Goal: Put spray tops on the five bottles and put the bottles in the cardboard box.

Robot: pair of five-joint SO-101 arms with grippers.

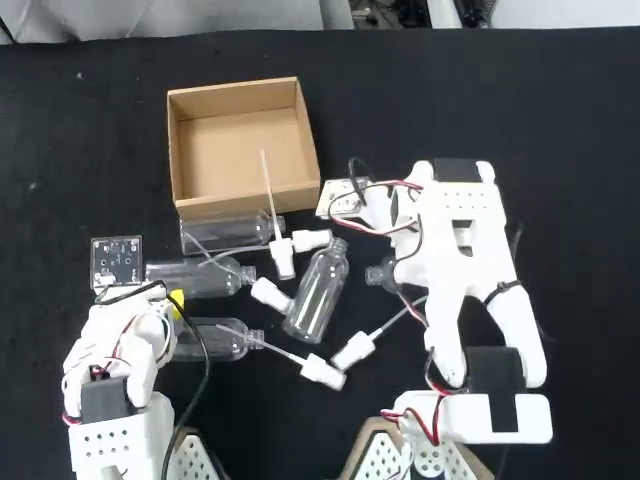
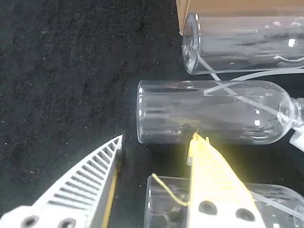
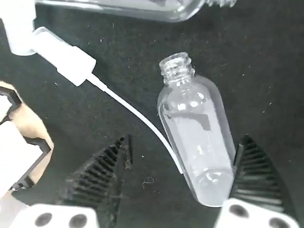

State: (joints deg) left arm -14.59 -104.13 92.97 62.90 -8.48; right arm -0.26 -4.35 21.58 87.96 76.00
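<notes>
We record the cardboard box (image 1: 250,198) standing open at the far left of the black table (image 1: 560,100). Three clear bottles (image 1: 228,232) lie on their sides in a row on its near side. Spray tops (image 1: 322,373) with dip tubes are scattered to their right. A fourth bottle (image 1: 318,290), uncapped, lies tilted at centre. The left gripper (image 2: 156,137) is part open and holds nothing. Its yellow finger (image 2: 209,175) has its tip at the wall of the middle bottle (image 2: 213,111). The right gripper (image 3: 186,140) is wide open. Its black fingers sit either side of a small uncapped bottle (image 3: 194,128) lying on the table, with a dip tube (image 3: 137,116) alongside.
</notes>
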